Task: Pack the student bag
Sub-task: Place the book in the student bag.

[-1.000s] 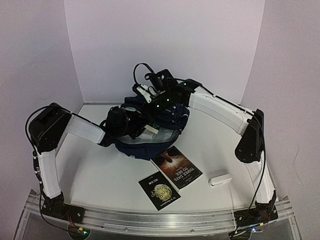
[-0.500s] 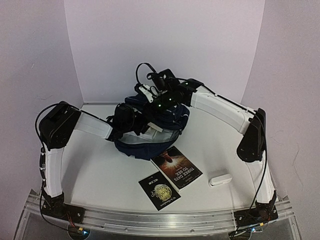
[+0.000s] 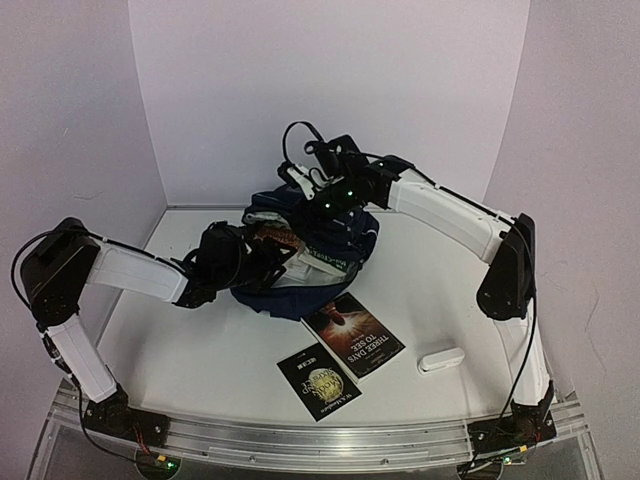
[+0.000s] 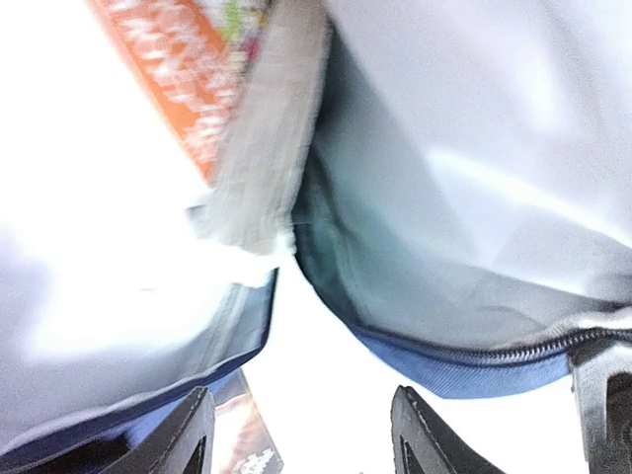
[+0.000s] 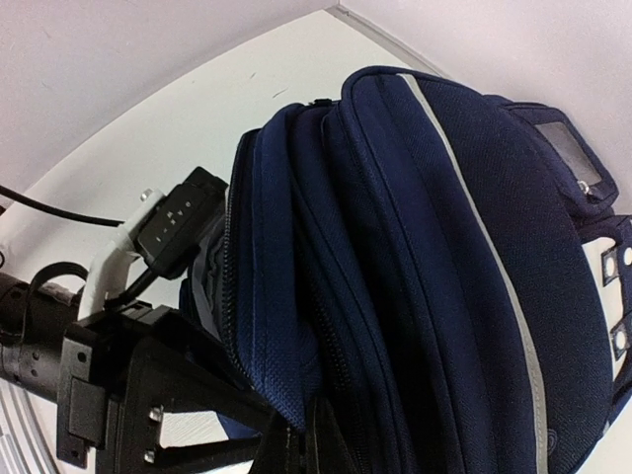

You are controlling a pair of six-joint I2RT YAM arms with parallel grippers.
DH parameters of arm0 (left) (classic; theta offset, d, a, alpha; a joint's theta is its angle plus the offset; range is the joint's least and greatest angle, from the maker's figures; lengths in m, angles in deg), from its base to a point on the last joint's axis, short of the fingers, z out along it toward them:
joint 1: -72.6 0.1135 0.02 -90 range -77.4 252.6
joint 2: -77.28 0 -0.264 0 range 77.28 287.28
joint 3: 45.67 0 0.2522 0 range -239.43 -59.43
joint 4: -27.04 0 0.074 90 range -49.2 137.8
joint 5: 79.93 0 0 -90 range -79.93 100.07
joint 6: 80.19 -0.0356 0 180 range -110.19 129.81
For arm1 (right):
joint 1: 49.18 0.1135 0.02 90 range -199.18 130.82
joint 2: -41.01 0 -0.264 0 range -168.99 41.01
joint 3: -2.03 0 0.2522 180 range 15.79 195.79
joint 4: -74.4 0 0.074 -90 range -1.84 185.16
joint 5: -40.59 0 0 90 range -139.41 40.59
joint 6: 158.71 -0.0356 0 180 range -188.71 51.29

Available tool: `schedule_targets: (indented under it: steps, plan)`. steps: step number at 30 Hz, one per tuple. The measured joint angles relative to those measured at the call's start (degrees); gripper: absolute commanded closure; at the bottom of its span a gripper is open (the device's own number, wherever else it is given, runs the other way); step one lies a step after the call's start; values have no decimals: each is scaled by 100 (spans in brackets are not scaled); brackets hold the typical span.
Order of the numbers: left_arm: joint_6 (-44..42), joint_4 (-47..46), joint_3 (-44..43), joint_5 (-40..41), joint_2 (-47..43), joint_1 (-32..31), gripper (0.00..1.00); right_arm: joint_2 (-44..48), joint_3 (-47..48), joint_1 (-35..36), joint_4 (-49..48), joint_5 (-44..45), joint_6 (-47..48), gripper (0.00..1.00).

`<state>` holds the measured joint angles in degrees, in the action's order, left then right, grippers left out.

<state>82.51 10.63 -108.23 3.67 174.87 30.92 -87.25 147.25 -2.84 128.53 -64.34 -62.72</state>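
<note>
where it gapes, the navy student bag [image 5: 444, 247] shows grey lining.

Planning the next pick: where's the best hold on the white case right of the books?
Take the white case from straight above, closing across its narrow width at mid-length. It lies flat and is oblong, with its long axis roughly left-right in the top view. It sits apart from the nearest book, so both long sides look free.

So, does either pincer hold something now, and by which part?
The right pincer grips the student bag by the fabric rim of its opening. The left pincer is open, holding nothing.
</note>
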Motion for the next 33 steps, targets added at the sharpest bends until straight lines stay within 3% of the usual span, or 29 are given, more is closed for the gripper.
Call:
schedule_targets:
  steps: [5,10,17,22,23,28,33]
  plan:
    - [-291,200,598,181,-630,-37,27,112,-556,-2,-118,-339,-21,100]
    - [-709,791,911,504,-1633,-75,1,141,-1060,-2,-229,-606,-46,100]
    - [-1246,2076,997,1209,-2918,47,0,141,-1459,-9,-326,-681,-24,100]
    - [-1598,2496,978,1278,-3033,314,0,112,-1307,-166,-280,-758,-91,99]
    - [-1667,2581,934,1253,-2940,316,0,92,-1204,-207,-256,-784,-108,97]
    - [-1928,2732,725,984,-2415,312,0,32,-776,-336,-216,-1036,-208,60]
    - [-2316,2942,453,667,-2216,311,0,57,-806,-389,-277,-1184,-329,38]
